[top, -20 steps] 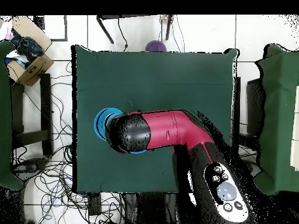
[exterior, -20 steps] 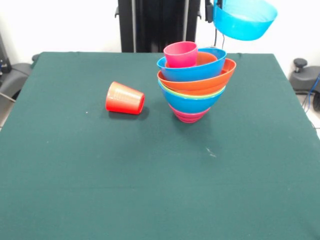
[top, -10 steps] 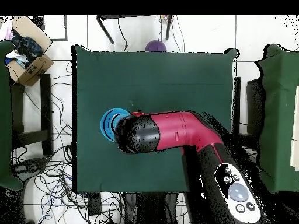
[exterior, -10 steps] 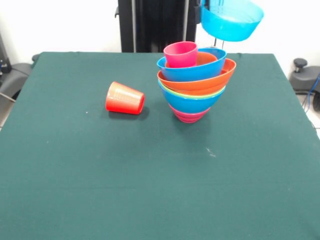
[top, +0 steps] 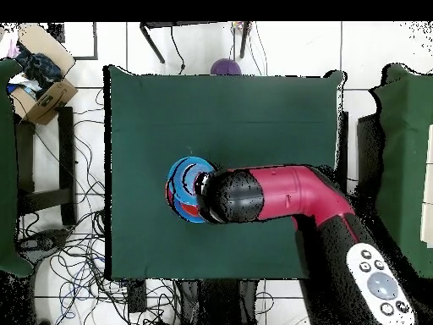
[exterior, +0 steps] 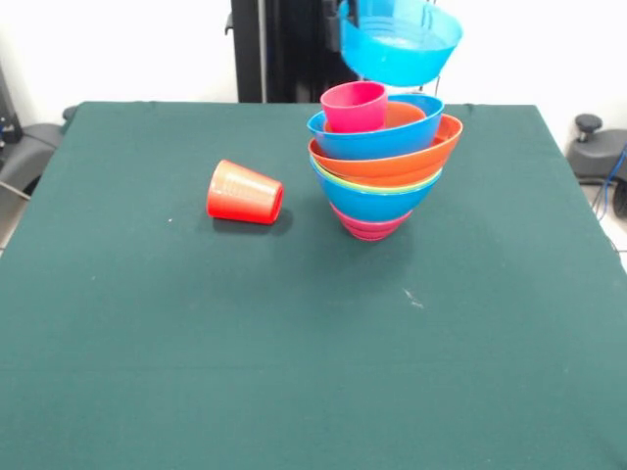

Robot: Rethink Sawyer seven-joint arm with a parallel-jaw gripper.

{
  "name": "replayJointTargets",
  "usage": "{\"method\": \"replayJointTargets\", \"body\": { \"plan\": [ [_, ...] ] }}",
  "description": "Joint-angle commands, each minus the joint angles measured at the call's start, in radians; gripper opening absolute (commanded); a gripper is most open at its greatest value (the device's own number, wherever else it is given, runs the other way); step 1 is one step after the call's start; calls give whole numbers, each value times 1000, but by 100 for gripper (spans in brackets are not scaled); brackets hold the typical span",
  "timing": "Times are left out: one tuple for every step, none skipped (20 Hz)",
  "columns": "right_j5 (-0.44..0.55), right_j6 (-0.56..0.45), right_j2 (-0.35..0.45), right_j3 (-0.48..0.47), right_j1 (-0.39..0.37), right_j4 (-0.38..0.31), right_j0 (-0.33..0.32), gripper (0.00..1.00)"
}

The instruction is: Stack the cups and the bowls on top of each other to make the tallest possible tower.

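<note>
The tower [exterior: 380,166] stands on the green table [exterior: 294,343]. From the bottom it has a small magenta bowl [exterior: 369,226], a blue bowl [exterior: 377,204], a green rim, a large orange bowl [exterior: 397,160] and a blue bowl [exterior: 367,140]. A pink cup [exterior: 354,106] stands upright in the top. Just above it hangs a light blue bowl [exterior: 402,44], with my gripper [exterior: 349,12] shut on its left rim at the picture's top edge. A red-orange cup [exterior: 245,192] lies on its side left of the tower. In the overhead view my arm [top: 279,195] covers most of the tower [top: 184,188].
A purple round thing [top: 225,66] lies beyond the table's far edge. A cardboard box [top: 41,85] and loose cables are on the floor to the left. Another green-covered table [top: 406,169] stands at the right.
The gripper has carried the light blue bowl leftward in the front view, from beside the tower to just above it. The tower and the red-orange cup have not moved.
</note>
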Motion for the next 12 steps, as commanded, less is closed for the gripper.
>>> {"method": "replayJointTargets", "body": {
  "plan": [
    [33, -320, 78, 35, 69, -125, -45, 0],
    [28, -322, 85, 36, 74, -135, -52, 0],
    [27, -320, 91, 37, 77, -141, -58, 0],
    [21, -320, 98, 42, 80, -150, -65, 0],
    [21, -318, 105, 44, 84, -153, -70, 0],
    [15, -317, 114, 51, 89, -157, -77, 0],
    [14, -315, 121, 53, 93, -161, -82, 0],
    [6, -312, 130, 57, 98, -164, -87, 0],
    [3, -307, 136, 60, 102, -168, -90, 0],
    [-2, -299, 141, 60, 106, -173, -90, 0],
    [-7, -292, 145, 61, 110, -177, -90, 0],
    [-10, -281, 147, 59, 112, -184, -87, 0]
  ]
}}
